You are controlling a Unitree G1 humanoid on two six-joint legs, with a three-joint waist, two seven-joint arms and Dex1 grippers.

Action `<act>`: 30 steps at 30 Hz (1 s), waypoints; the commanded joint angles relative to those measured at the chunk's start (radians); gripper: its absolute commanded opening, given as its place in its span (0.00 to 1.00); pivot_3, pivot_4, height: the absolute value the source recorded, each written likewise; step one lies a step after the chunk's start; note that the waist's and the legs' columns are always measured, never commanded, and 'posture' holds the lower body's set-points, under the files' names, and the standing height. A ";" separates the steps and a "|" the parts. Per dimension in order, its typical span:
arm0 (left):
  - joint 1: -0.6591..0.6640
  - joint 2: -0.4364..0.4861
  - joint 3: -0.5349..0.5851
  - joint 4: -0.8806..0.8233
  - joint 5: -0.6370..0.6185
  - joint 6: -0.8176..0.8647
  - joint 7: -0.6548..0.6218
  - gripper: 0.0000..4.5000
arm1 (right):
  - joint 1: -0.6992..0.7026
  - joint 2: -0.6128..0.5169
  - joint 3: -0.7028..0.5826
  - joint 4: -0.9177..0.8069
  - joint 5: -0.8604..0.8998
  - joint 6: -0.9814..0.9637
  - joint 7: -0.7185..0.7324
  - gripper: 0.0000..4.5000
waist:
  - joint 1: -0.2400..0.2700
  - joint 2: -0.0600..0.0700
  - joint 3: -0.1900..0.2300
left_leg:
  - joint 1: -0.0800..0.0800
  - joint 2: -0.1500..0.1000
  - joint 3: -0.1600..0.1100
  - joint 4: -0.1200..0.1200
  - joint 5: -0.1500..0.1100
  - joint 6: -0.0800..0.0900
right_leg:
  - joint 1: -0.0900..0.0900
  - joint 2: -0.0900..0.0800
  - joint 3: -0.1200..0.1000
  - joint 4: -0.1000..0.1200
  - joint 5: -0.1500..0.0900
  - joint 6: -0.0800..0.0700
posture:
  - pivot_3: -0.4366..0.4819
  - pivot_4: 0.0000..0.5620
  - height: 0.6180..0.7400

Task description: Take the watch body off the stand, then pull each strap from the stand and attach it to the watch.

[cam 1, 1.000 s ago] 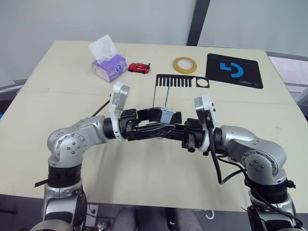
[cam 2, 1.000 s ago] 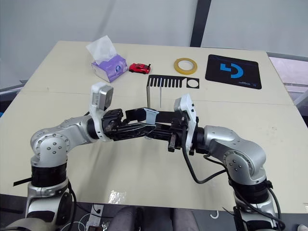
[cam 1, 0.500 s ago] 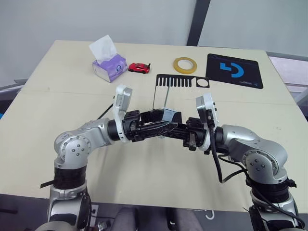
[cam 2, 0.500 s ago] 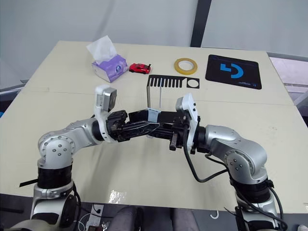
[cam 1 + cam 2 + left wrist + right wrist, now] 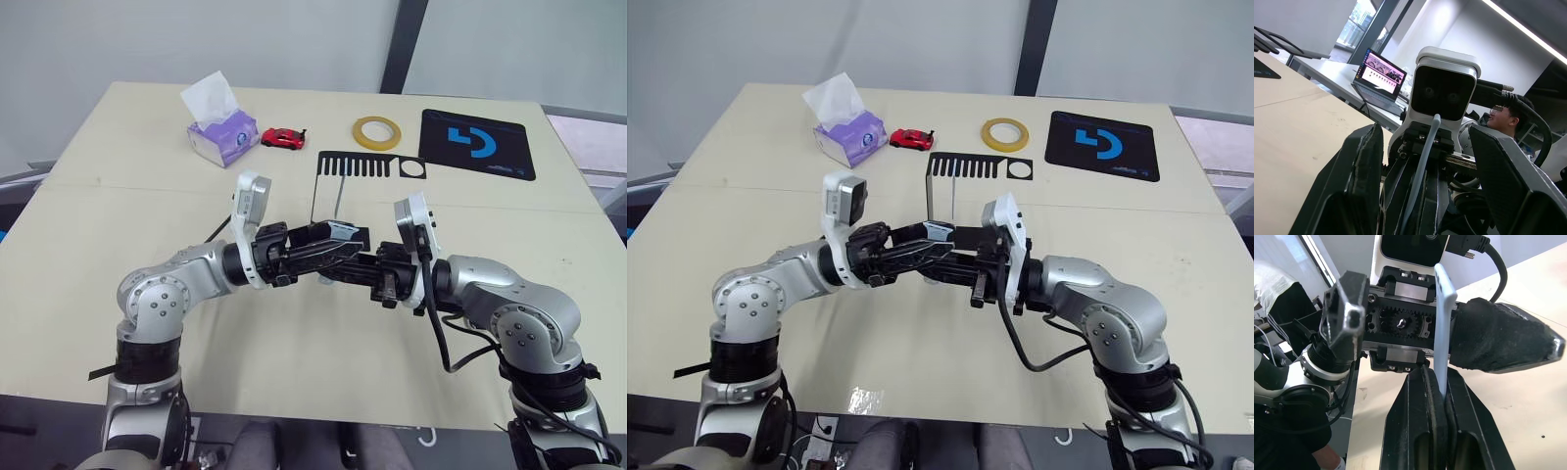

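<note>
**Left arm drawn inward toward the right gripper above the table**

Compared with one second earlier, the left arm's elbow had moved inward and the left gripper (image 5: 328,250) lay flatter, its fingers reaching toward the right gripper (image 5: 361,269); the right arm had hardly shifted. Both grippers met above the table (image 5: 294,333), in front of the stand (image 5: 367,166).

Right gripper: in the right wrist view its two black fingers (image 5: 1410,431) were pressed together on the lower end of a pale grey-blue strap (image 5: 1444,313), which rose edge-on between the fingers of the left gripper.

Left gripper: in the left wrist view its fingers (image 5: 1361,181) stood spread apart, with the strap (image 5: 1422,161) running up between them and touching neither. The watch body could not be made out among the fingers.

Background: the stand stood upright behind the grippers, its comb-like top plate facing forward. Behind it, near the far table edge, lay a tissue box (image 5: 221,132), a red toy car (image 5: 283,138), a roll of yellow tape (image 5: 377,131) and a black mat (image 5: 477,143).
</note>
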 commanded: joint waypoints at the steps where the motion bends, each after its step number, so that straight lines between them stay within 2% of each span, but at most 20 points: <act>1: -0.005 -0.006 0.006 -0.018 -0.021 -0.024 0.004 0.66 | -0.010 -0.002 -0.011 -0.021 0.021 -0.018 0.004 0.00 | 0.000 0.000 0.000 | 0.000 0.000 0.000 0.000 0.000 0.000 | 0.000 0.000 0.000 0.000 0.000 0.000 | 0.48 0.27 0.98; 27: 0.012 0.008 0.002 -0.024 -0.024 -0.036 0.009 0.66 | -0.019 -0.005 -0.019 -0.017 0.032 -0.011 -0.002 0.00 | 0.000 0.000 0.000 | 0.000 0.000 0.000 0.000 0.000 0.000 | 0.000 0.000 0.000 0.000 0.000 0.000 | 0.48 0.27 0.98; 29: 0.010 0.006 0.002 -0.023 -0.029 -0.034 0.012 0.55 | -0.020 -0.005 -0.019 -0.017 0.032 -0.011 -0.002 0.00 | 0.000 0.000 0.000 | 0.000 0.000 0.000 0.000 0.000 0.000 | 0.000 0.000 0.000 0.000 0.000 0.000 | 0.48 0.27 0.98; 30: 0.009 0.005 0.002 -0.024 -0.032 -0.032 0.014 0.55 | -0.019 -0.004 -0.019 -0.018 0.033 -0.011 -0.003 0.00 | 0.000 0.000 0.000 | 0.000 0.000 0.000 0.000 0.000 0.000 | 0.000 0.000 0.000 0.000 0.000 0.000 | 0.48 0.27 0.98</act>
